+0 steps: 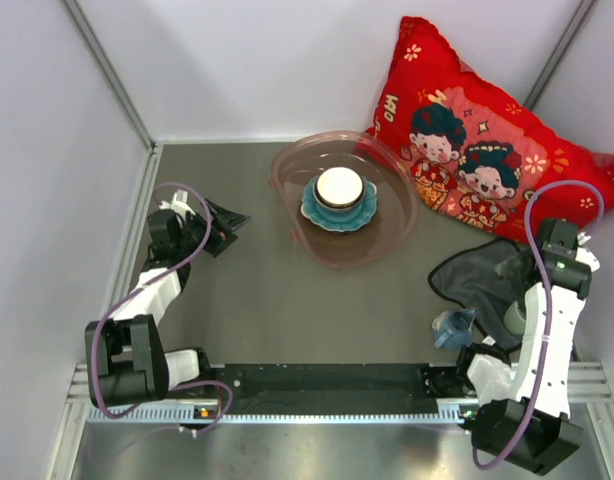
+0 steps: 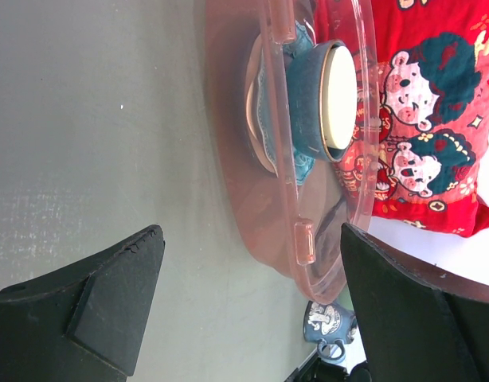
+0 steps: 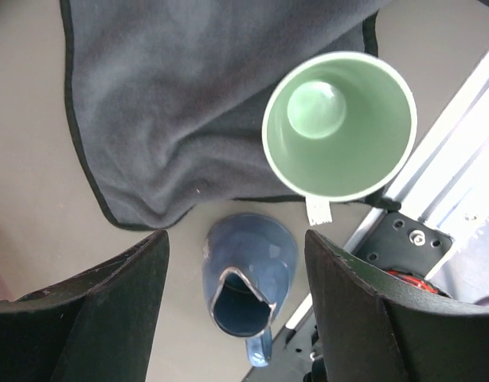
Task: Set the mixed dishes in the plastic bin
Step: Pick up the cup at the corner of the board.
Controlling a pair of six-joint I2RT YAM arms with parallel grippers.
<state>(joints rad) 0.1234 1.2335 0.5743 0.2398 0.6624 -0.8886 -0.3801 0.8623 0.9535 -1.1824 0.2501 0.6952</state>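
My right tool (image 3: 235, 239) hangs part open and empty over the dark grey cloth on the grey tabletop (image 1: 287, 310), beside the small blue mug and the pale green cup (image 3: 338, 127). Next I should lower, close, then carry the mug to the translucent pinkish plastic bin (image 1: 397, 225); the tabletop between looks open. The metal rail (image 3: 459, 135) runs close by the mug. My left tool (image 2: 251, 231) gapes wide, empty, facing the bin.

Green cup (image 3: 338, 126), blue mug (image 3: 251, 270), grey cloth (image 3: 189, 103)

Bowl (image 1: 339, 187) in bin (image 1: 392, 230) (mug (image 3: 248, 274) seemingly sideways)
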